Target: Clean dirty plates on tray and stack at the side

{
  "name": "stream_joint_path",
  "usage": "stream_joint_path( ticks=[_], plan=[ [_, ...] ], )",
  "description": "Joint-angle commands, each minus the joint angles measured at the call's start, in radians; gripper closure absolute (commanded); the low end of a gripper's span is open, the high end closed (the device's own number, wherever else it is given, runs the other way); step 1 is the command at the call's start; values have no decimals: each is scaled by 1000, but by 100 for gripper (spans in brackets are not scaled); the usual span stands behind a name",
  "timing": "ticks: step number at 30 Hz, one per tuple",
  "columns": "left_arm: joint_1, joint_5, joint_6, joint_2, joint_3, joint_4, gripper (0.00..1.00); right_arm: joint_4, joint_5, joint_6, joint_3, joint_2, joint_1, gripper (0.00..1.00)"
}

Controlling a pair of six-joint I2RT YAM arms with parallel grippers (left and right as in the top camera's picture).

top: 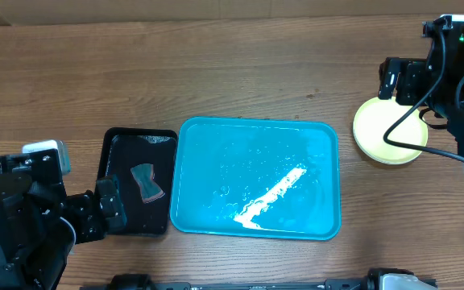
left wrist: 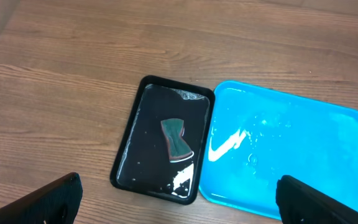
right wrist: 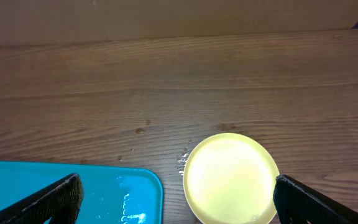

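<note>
Your left gripper (left wrist: 179,202) and right gripper (right wrist: 178,200) gape wide, both empty. Yellow plate (right wrist: 230,179) sits just ahead of the right one, off the blue tray (left wrist: 303,149), which lies ahead-right of the left.

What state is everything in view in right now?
blue tray: wet, white glare, no plates on it
black tray: wet, holding the sponge
sponge: lying flat in the black tray
yellow plate: on the table right of the blue tray, top clean
left claw: open, empty
right claw: open, empty
</note>
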Motion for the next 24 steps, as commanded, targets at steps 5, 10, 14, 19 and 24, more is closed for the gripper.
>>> stream_joint_path(
  ticks=[5,10,14,19,24],
  plan=[
    [-6,-3,15,2,10,-2,0,3,5,-7,19,-5,4,0],
    [-6,4,15,2,10,-3,0,3,5,-7,19,-5,4,0],
    [-6,4,15,2,10,-3,0,3,5,-7,19,-5,4,0],
    [-6,-6,16,2,10,-9,0,3,5,-7,19,-5,4,0],
    [-6,-29,24,2,10,24,0,3,5,-7,19,-5,4,0]
  ],
)
